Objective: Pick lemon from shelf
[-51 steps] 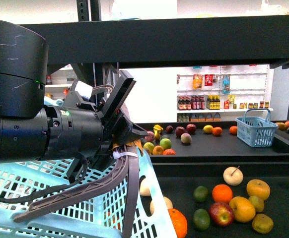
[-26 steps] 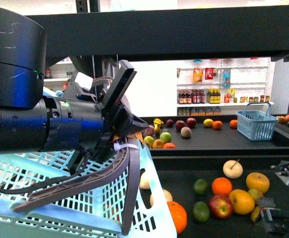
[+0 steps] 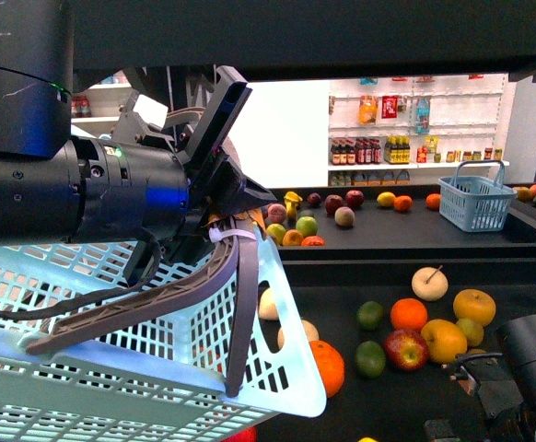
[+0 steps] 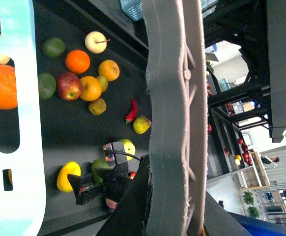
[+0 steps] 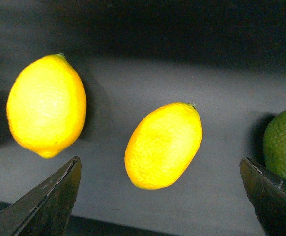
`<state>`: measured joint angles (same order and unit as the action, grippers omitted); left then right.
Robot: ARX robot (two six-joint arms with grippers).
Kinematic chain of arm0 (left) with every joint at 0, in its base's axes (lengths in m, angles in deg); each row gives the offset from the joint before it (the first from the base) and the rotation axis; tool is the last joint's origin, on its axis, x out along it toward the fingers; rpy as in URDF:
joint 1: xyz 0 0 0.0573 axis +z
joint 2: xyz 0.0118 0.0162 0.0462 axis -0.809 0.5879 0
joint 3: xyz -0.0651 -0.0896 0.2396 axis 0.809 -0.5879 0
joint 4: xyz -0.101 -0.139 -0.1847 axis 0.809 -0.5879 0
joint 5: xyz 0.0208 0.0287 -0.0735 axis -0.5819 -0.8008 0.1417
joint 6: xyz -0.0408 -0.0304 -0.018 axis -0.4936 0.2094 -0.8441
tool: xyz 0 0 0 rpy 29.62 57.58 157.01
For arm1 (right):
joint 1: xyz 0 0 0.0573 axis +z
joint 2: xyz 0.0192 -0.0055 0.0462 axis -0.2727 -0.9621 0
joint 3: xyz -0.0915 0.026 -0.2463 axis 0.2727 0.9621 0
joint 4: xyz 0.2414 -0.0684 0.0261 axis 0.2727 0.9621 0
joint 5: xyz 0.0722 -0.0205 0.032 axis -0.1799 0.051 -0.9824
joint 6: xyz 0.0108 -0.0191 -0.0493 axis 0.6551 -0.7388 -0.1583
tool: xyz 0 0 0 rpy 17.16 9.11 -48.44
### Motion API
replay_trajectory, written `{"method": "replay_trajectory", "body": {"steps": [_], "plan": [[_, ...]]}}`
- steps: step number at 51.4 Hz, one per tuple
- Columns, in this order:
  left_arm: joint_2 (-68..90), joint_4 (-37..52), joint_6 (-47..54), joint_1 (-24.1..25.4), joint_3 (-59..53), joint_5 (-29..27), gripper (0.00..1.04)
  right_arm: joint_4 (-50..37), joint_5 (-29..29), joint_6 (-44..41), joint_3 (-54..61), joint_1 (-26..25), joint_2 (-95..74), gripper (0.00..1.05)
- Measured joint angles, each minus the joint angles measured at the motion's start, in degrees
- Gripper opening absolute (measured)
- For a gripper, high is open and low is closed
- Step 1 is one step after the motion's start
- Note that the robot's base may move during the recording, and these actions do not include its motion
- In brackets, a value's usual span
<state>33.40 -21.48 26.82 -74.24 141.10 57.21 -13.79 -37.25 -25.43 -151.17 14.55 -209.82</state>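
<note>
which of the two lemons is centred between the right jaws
The lemon nearer the green fruit: it sits midway between the open jaws; the other lemon lies out by one jaw.

The lemon is a bright yellow oval with finely dimpled skin and a small greenish nub at one tip. It lies on its side, whole and unmarked, on a dark flat tray of the shelf. A second lemon of the same colour and shape lies near it, apart and not touching. The shelf is a black metal-framed rack with tiered trays. Both lemons sit on the lower tray, toward its 6 o'clock edge nearest the robot.
</note>
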Motion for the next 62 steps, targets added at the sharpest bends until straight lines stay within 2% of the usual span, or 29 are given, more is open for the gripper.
{"method": "replay_trajectory", "body": {"steps": [26,37,41,62], "plan": [[0.0,0.0,0.0,0.0,0.0,0.0,0.09,-0.4,2.4,-0.5,-5.4,0.7,-9.5,0.97],[0.0,0.0,0.0,0.0,0.0,0.0,0.09,-1.5,3.3,-0.7,-6.1,1.3,-10.1,0.71],[0.0,0.0,0.0,0.0,0.0,0.0,0.09,-1.9,3.6,-0.9,-6.2,1.4,-10.1,0.65],[0.0,0.0,0.0,0.0,0.0,0.0,0.09,-4.3,4.2,-2.6,-1.5,0.8,-5.7,0.58]]}}
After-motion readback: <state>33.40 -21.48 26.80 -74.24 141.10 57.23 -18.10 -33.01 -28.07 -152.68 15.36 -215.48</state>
